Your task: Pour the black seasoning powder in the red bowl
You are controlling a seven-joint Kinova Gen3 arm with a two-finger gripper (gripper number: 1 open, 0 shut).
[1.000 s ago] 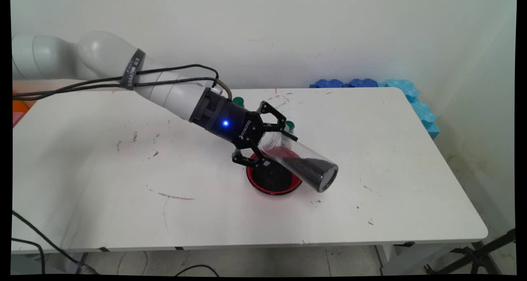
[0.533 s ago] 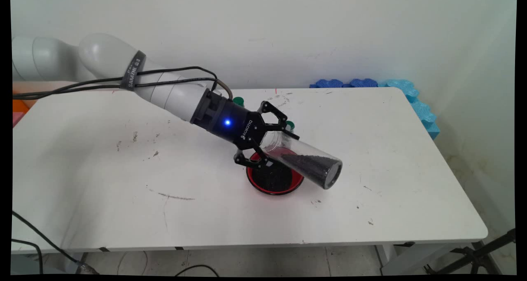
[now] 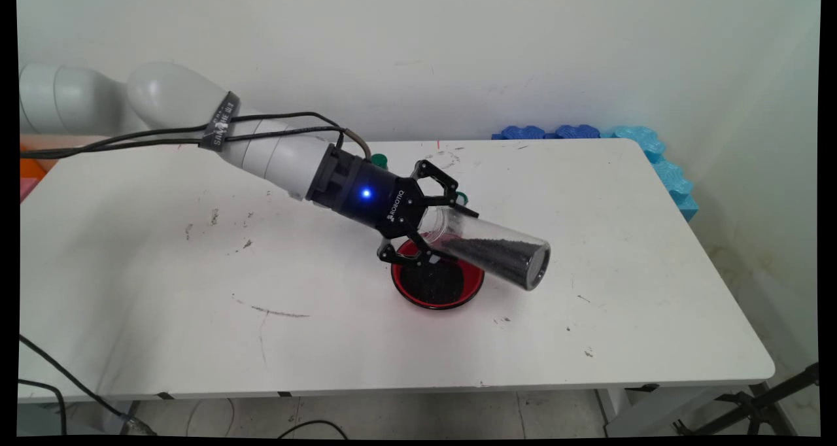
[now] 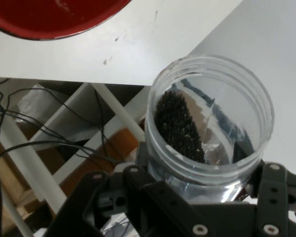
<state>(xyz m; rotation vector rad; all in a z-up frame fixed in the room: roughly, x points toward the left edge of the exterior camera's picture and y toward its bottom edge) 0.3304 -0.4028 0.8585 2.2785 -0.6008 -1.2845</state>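
1 clear plastic jar (image 3: 487, 250), 1 red bowl (image 3: 438, 282), 2 green-capped items (image 3: 461, 196) behind the arm (mostly hidden). Gripper (image 3: 435, 230) w/ jaws clamped on the jar near its open end, jar lying nearly level above the bowl, closed base pointing right. Jar holds black granules along its lower side; hand view shows them inside the mouth (image 4: 180, 128). Bowl on white table (image 3: 621, 237) also holds black granules.

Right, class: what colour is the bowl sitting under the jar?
Red, with dark granules inside; the bowl shows best in the main view.
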